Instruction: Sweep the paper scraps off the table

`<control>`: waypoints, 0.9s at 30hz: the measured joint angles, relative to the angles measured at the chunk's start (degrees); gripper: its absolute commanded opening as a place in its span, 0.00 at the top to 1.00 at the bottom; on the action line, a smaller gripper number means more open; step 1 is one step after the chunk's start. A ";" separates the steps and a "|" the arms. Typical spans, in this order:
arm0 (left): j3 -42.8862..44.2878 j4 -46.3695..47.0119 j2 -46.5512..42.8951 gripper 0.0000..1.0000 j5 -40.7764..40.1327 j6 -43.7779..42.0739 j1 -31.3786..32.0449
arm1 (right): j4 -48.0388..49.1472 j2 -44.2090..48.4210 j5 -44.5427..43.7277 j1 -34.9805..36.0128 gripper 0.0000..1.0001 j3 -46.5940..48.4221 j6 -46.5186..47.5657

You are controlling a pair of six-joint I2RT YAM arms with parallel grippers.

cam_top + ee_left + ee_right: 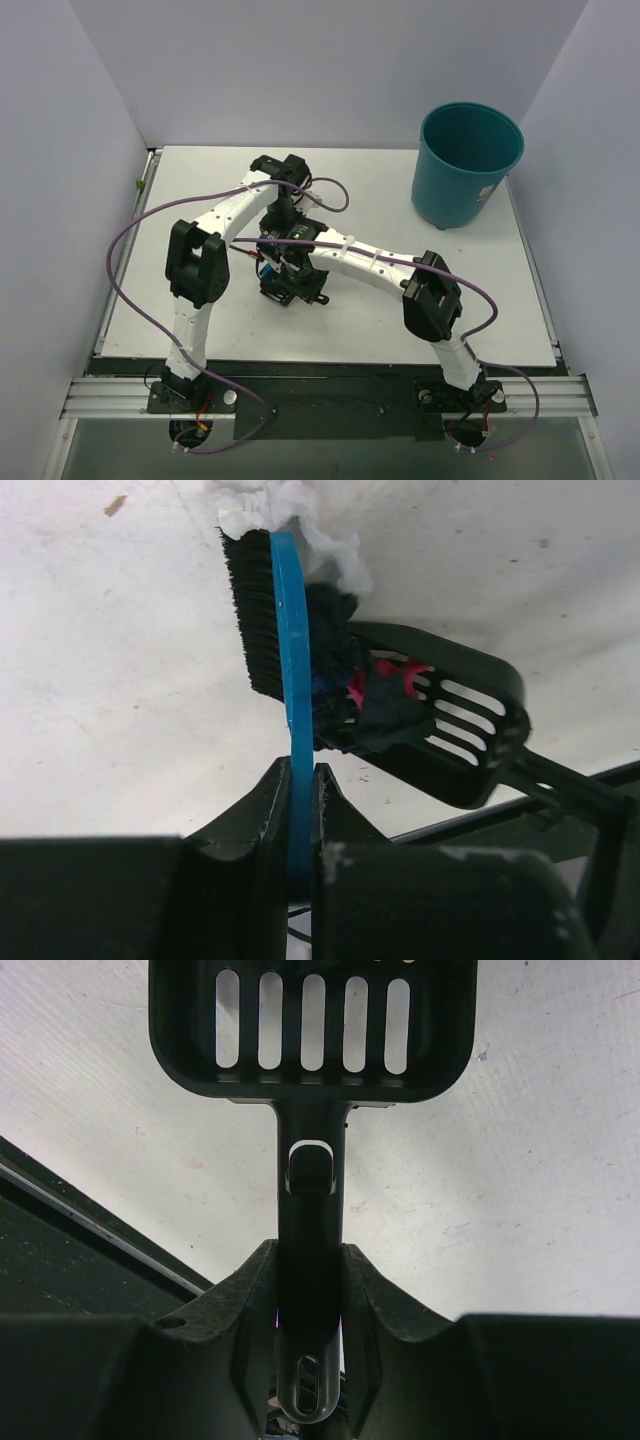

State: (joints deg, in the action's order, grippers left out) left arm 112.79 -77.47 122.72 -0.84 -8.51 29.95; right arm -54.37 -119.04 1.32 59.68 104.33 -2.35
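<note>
It was a robotics lab cell. Plain pale panels (60,120) boxed in a white table (480,300) on three sides. Two cabled arms (190,310) stood bolted to an aluminium rail (110,398) along the frame's bottom edge.

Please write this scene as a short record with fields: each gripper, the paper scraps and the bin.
left gripper: shut on the brush
right gripper: shut on the scoop handle
paper scraps: dark and pink pile at the scoop mouth, against the brush; white bits on the table by the brush tip
bin: upright, far right corner, apart from both arms
</note>
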 measured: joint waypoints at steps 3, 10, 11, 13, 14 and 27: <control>-0.39 -0.02 -1.33 1.00 3.08 1.55 0.11 | 0.44 0.00 -0.61 0.00 1.00 -0.15 -0.26; -0.44 0.24 -4.52 1.00 6.12 5.90 0.11 | 8.87 4.26 -4.04 0.20 1.00 -11.76 -3.63; -0.44 0.35 -4.85 1.00 6.05 6.27 0.13 | 11.04 5.70 -5.01 0.35 1.00 -14.73 -4.31; -0.48 0.55 -5.97 1.00 5.53 7.50 0.28 | 15.43 9.62 -6.93 0.61 1.00 -21.35 -5.64; -0.48 0.55 -6.47 1.00 5.33 7.89 0.33 | 16.90 11.63 -7.98 0.66 1.00 -24.13 -6.32; -0.48 1.05 -11.04 1.00 0.79 11.47 -2.89 | 27.36 27.74 -15.45 0.02 1.00 -37.94 -8.57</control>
State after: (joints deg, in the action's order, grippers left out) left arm 112.31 -76.42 111.68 -0.05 2.96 27.07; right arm -27.00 -91.31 -14.13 59.70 66.39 -10.92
